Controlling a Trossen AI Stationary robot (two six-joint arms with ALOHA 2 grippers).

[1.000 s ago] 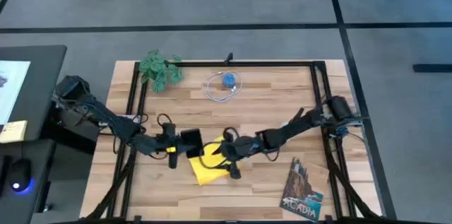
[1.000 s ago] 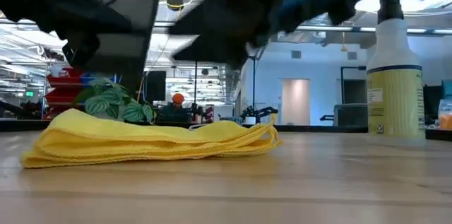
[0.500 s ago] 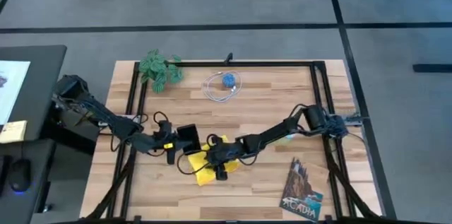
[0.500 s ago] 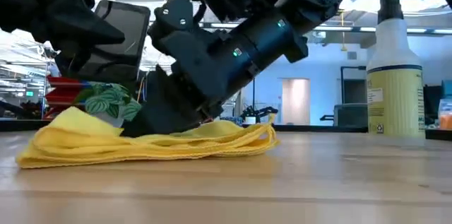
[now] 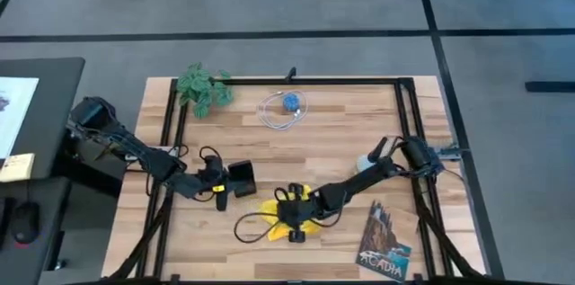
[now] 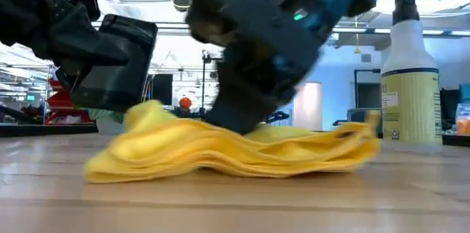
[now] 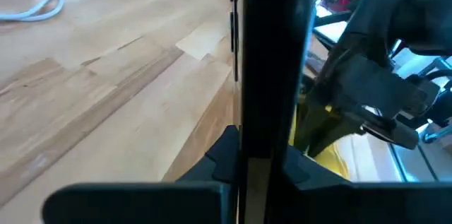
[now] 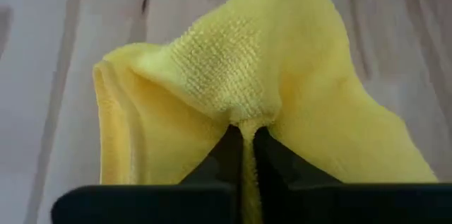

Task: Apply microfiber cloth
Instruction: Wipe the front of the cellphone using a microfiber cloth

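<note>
Low in the frame's centre, the right gripper (image 5: 296, 223) pinched a raised fold of the microfiber cloth (image 5: 289, 214), its fingers nearly closed on the yellow fabric, as the right wrist view showed. The cloth lay bunched on the wooden table (image 5: 332, 137), just right of the black smartphone (image 5: 241, 178), which the left gripper (image 5: 218, 186) held clamped on edge at centre left, clear of the tabletop in the low view. An onlooker would have judged that the step called for a firm pinch deep on the fold, a lift high enough for the trailing fabric to clear the wood, and a steady carry leftward onto the phone's face while the left arm kept the screen square. Room was tight between the two grippers, and a loose dark cable (image 5: 249, 224) curled beside the cloth at lower centre. The booklet (image 5: 384, 241) sat at lower right, the spray bottle (image 6: 410, 64) at right, the plant (image 5: 203, 88) and coiled white cord (image 5: 283, 110) well apart near the upper edge.
</note>
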